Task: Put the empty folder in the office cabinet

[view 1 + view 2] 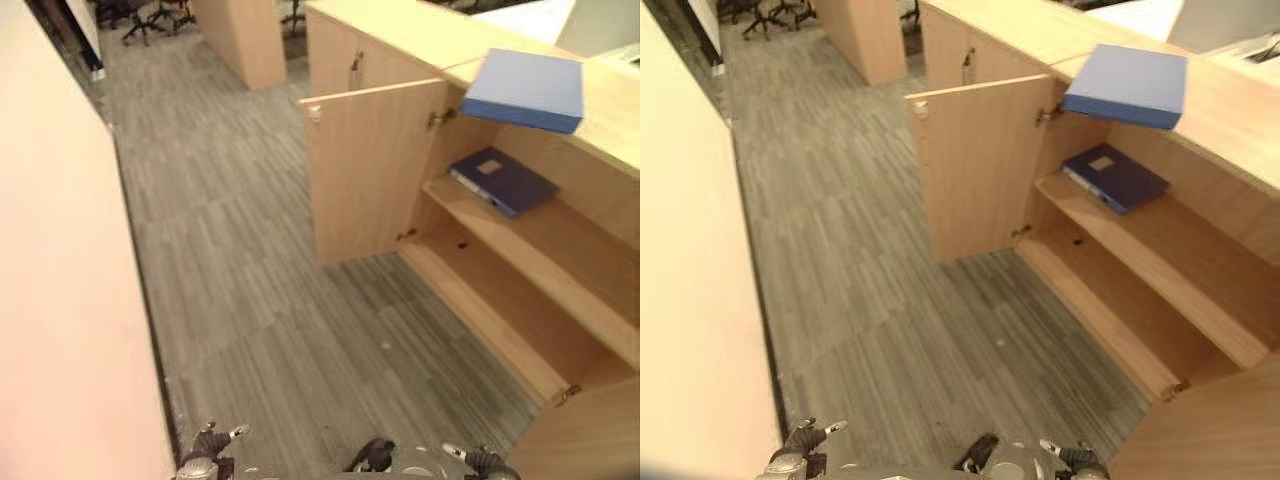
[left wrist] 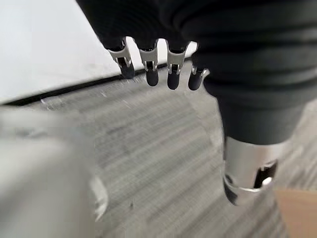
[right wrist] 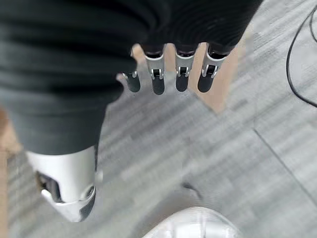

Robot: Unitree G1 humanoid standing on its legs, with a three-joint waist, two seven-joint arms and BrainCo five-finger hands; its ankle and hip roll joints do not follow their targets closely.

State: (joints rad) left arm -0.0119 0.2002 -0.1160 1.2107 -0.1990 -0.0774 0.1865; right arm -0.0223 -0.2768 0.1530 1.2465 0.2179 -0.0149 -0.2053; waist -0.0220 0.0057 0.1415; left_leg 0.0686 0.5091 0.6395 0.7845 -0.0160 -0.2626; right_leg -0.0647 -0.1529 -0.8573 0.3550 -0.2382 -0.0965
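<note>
Both the left hand point(image 2: 163, 69) and right hand point(image 3: 168, 74) hang relaxed and empty, well short of the light-blue folder point(image 1: 525, 90) overhanging the cabinet top point(image 1: 610, 110), so a careless reach could knock it onto the floor point(image 1: 260, 290).

Your left robot hand point(image 2: 163, 59) hangs low at your side, fingers point(image 2: 148, 67) straight and relaxed in a row, thumb point(image 2: 250, 173) set apart from them; it holds nothing. Your right robot hand point(image 3: 168, 64) hangs the same way (near mirror pose), fingers point(image 3: 182, 74) extended, thumb point(image 3: 67, 188) apart, palm empty. In the head views both hands sit at the very bottom edge, left at lower left, right at lower right, well apart.
</note>
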